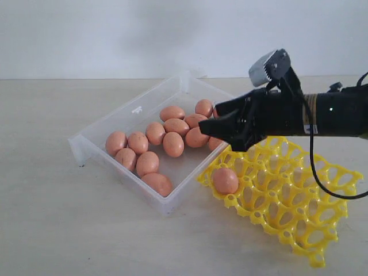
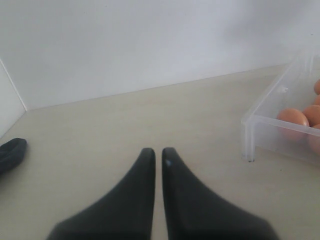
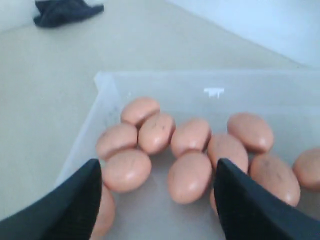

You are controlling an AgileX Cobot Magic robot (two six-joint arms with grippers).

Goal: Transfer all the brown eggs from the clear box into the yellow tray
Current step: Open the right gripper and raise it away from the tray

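Where wall ends, beige tabletop begins.

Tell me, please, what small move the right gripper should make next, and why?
Probably tip the right gripper's open jaws down toward the brown eggs. The gripper hangs empty above the clear box, where about a dozen eggs lie, while the yellow tray holds only one egg.

A robotics lab test station: a plain pale bench against a bare white wall, a black robot arm above it.
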